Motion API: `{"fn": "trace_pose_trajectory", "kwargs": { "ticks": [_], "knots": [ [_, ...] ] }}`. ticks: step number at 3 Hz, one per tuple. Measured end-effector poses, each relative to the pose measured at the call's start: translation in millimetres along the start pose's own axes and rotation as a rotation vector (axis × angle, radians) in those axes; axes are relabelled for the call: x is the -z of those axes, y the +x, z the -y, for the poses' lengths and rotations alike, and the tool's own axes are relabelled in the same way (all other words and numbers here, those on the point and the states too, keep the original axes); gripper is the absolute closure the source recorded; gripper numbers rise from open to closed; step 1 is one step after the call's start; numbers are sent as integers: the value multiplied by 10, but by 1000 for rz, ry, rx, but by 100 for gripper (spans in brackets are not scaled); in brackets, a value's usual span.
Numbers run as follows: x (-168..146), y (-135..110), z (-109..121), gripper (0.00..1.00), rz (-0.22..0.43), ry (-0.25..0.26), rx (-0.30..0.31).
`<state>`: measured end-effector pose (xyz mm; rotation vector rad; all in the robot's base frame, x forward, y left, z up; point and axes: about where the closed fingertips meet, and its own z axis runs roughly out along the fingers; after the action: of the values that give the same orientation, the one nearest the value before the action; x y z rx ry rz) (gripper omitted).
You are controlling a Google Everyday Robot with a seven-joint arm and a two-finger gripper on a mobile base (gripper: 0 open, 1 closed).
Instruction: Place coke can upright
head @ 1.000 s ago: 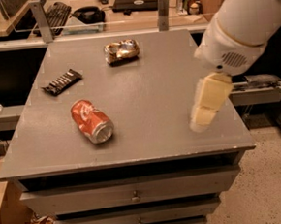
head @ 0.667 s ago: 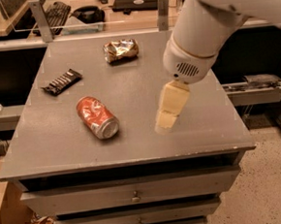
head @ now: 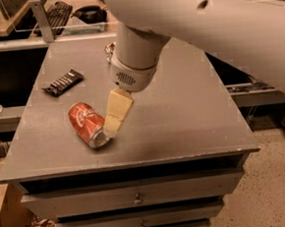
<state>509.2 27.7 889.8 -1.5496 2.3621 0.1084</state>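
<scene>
The coke can [head: 86,124], red with white script, lies on its side on the grey table top [head: 182,112] at the front left. Its silver end points toward the front right. My gripper [head: 111,129], cream-coloured, hangs from the large white arm [head: 133,62] and comes down right beside the can's silver end, still a little higher than the can and not touching it.
A flat dark candy bar [head: 62,83] lies at the table's left, behind the can. A bit of shiny wrapper [head: 109,48] shows behind the arm. Drawers [head: 136,195] sit under the top. A desk with a keyboard [head: 58,11] stands behind.
The arm has swung left across the table, and the gripper has come from the right front area down towards the can's silver end. The can has stayed lying down.
</scene>
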Motion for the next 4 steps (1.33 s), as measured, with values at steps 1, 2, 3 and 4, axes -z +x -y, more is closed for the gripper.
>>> {"fn": "trace_pose_trajectory", "kwargs": {
  "ticks": [1,2,3,4],
  "knots": [
    [-202,-265,-82,0,-21,-7,-93],
    [-369,-497,-188,0,-41,-21,-180],
    [-516,-634,-274,0,-65,-29,-254],
    [-663,-727,-353,0,-82,-13,-325]
  ]
}}
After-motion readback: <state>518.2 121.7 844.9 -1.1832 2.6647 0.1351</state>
